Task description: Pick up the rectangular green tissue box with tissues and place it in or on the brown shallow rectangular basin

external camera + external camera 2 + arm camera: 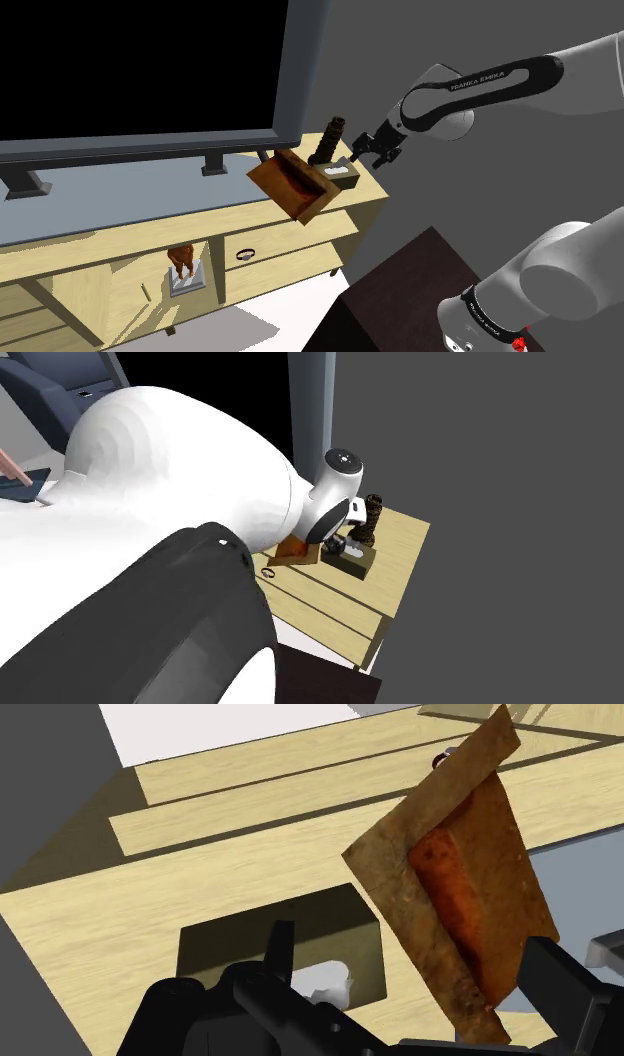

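Shoulder view. Tissue box (pixel 340 177), olive-green with a white tuft, lies flat on the wooden cabinet (pixel 372 197) near its end. The brown basin (pixel 295 186) is just beside it at the box's 9 o'clock. The basin looks tipped, and its low corner hangs past the cabinet's front edge. A dark ridged bottle-like object (pixel 328 140) stands at the box's 11 o'clock. The gripper (pixel 362 150) hovers at the box's 1 o'clock and is not on it.

Second exterior view. The arm's bulk blocks most of the scene. The gripper (pixel 342 546) sits low over the tissue box (pixel 358 561). The dark object (pixel 372 518) is close at the box's 12 o'clock. A sliver of the basin (pixel 297 553) shows at the box's 9 o'clock.

Wrist view. The gripper (pixel 410 936) has its fingers spread wide, with nothing between the pads. One fingertip overlaps the tissue box (pixel 240 954). The basin (pixel 470 884) rises at the box's 2 o'clock, and its near rim falls between the two fingers.

Risks, as I judge them:
- The claw is not centred on the box. Closing from here could catch the basin's rim, or pinch only the tuft.
- The basin looks poorly seated. A nudge during descent could push it off the front edge.
- The dark object is close enough to be knocked over by a sideways correction.
- A tipped basin is a poor place to set the box, which may slide out.
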### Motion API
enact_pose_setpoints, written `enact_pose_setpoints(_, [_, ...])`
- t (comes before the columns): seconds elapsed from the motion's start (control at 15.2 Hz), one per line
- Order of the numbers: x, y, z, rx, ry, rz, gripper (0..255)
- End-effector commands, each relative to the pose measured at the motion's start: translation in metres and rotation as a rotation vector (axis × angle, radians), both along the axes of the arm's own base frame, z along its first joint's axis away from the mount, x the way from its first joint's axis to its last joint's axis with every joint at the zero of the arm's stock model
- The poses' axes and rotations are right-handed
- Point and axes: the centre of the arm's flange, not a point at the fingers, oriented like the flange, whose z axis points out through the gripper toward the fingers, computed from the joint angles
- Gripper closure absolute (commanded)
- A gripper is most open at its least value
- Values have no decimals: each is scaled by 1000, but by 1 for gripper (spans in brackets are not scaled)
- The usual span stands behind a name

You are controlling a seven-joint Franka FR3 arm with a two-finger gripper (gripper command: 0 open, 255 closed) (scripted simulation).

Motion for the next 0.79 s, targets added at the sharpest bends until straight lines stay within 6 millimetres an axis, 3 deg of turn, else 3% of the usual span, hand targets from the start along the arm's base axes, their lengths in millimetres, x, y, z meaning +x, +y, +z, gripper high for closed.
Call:
enact_pose_setpoints(0.0, [19,-5,-15,8,-20,-55,0])
enact_pose_setpoints(0.59, [90,-33,-92,48,-93,-290,0])
enact_pose_setpoints(0.73, [99,-36,-103,52,-100,-311,0])
